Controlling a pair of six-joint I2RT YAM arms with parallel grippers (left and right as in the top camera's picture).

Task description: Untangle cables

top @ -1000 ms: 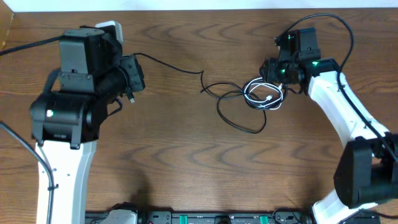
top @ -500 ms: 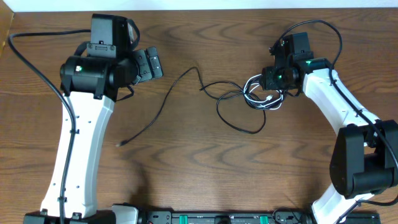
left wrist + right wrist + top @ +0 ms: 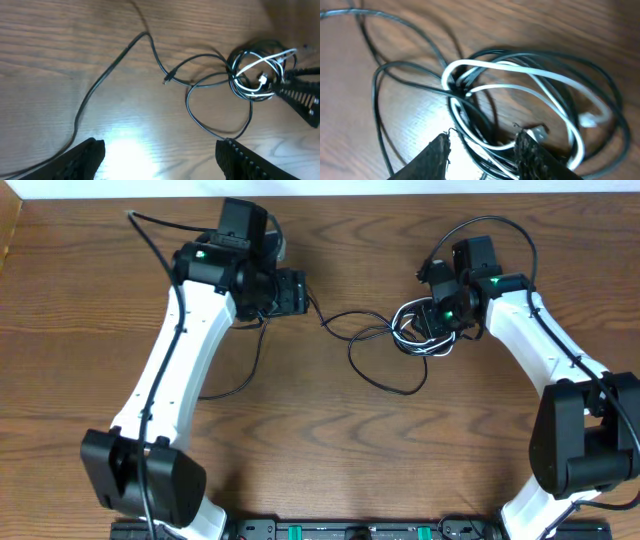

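The cables (image 3: pixel 420 332) lie on the wooden table (image 3: pixel 320 440), right of its centre, as a tight coil of black and white cords with 1 wider black loop sagging below it. A long black cable (image 3: pixel 107 72) trails from the coil towards the left, passing under the left arm. A small plug (image 3: pixel 165 80) rests beside this strand. The left gripper (image 3: pixel 160 150) hovers above the table left of the coil, its fingers spread wide with nothing between them. The right gripper (image 3: pixel 482 150) sits at the coil, its fingers partly apart astride several black and white strands. Whether they pinch these cannot be told.
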